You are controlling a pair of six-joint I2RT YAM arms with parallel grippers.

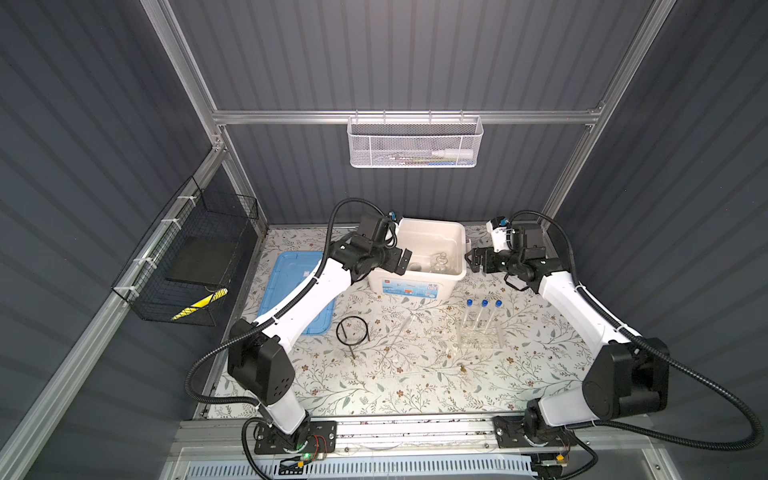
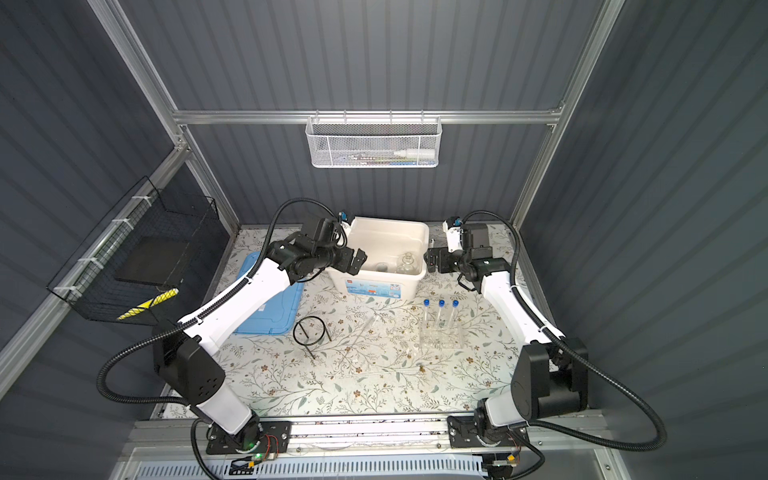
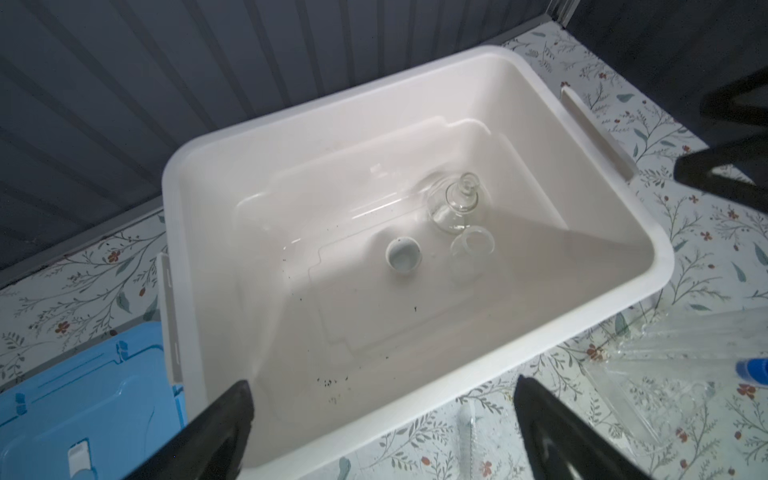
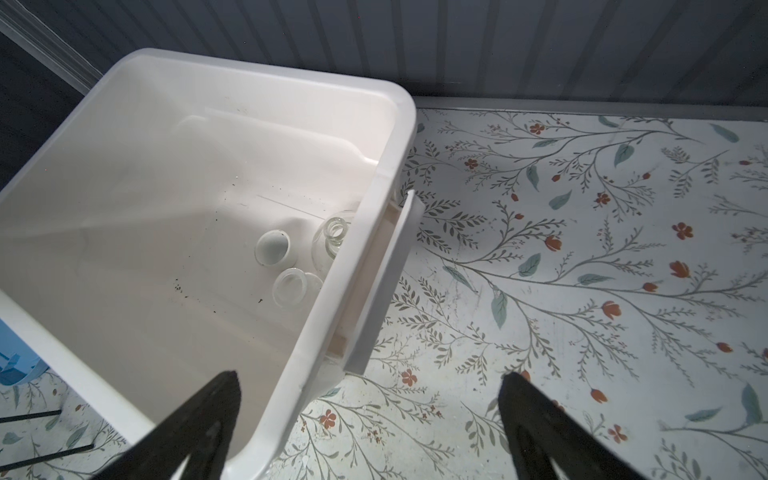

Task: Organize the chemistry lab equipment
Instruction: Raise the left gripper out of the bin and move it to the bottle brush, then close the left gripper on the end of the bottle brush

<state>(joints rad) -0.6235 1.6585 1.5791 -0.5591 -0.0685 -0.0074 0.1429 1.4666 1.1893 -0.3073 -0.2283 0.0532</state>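
Note:
A white bin [image 1: 432, 222] [image 2: 390, 220] stands at the back of the table. On its floor lie a clear flask [image 3: 457, 203] [image 4: 334, 232], a clear beaker [image 3: 471, 245] [image 4: 291, 286] and a tiny white dish [image 3: 403, 255] [image 4: 272, 247]. My left gripper [image 1: 404, 262] [image 3: 384, 382] hangs open and empty over the bin's front left rim. My right gripper [image 1: 471, 259] [image 4: 370, 377] is open and empty beside the bin's right handle. Three blue-capped test tubes [image 1: 484, 307] stand in a clear rack [image 1: 478, 336] in front. The black ring tripod [image 1: 353, 330] and a thin rod [image 1: 419, 372] rest on the mat.
A blue lid [image 1: 291, 282] lies flat left of the bin, partly under my left arm. A white mesh basket [image 1: 415, 143] hangs on the back rail. A black wire basket [image 1: 195, 257] is fixed to the left wall. A clear tube [image 1: 409, 326] lies between tripod and rack.

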